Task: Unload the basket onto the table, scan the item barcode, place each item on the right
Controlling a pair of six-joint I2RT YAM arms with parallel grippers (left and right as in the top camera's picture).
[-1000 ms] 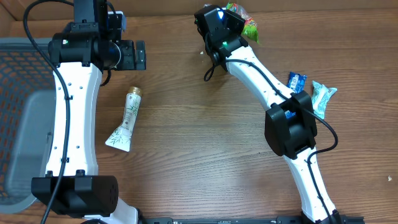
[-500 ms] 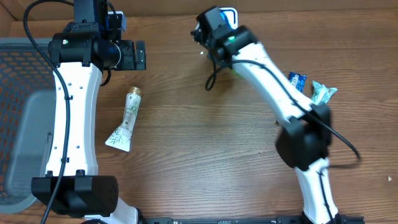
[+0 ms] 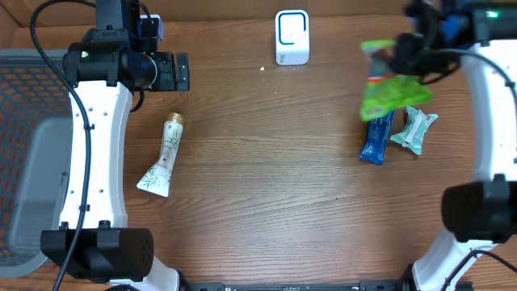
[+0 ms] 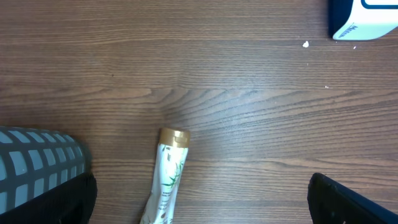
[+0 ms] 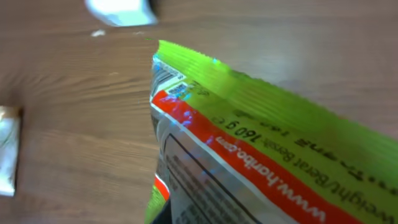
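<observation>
Clearly, your right tool [image 3: 406,58] was clamped shut on the green snack bag [image 3: 386,87]. The bag hung above the table [image 3: 266,194] at the far right, over the blue packet [image 3: 377,139] and the pale teal packet [image 3: 414,129], and well apart from the white scanner [image 3: 292,36] at the far edge. You were dealing with a light, soft pouch, by the look of it: thin glossy film, crimped along its top seam, with a red band and small print across a grey-white back panel in the right wrist view. Judged from that, it would sag and swing from a single pinch point, crinkle under pressure, and slip if you took it by the slick flat face. The stiffer sealed edge was the better place to hold, and a grip there would leave the printed panel uncovered for the scanner. Whatever loose contents it held, you had little breakage to fear, only shifting weight. Where on the bag the tool actually gripped I could not tell, since the overhead view was smeared there. Your left tool [image 3: 182,73] stood with its jaws wide apart and empty, above bare wood near the squeeze tube [image 3: 164,153]. That was a cream, tapering plastic tube with a gold cap [image 4: 173,136] and a flat crimped tail, lying on the matt brown woodgrain.
</observation>
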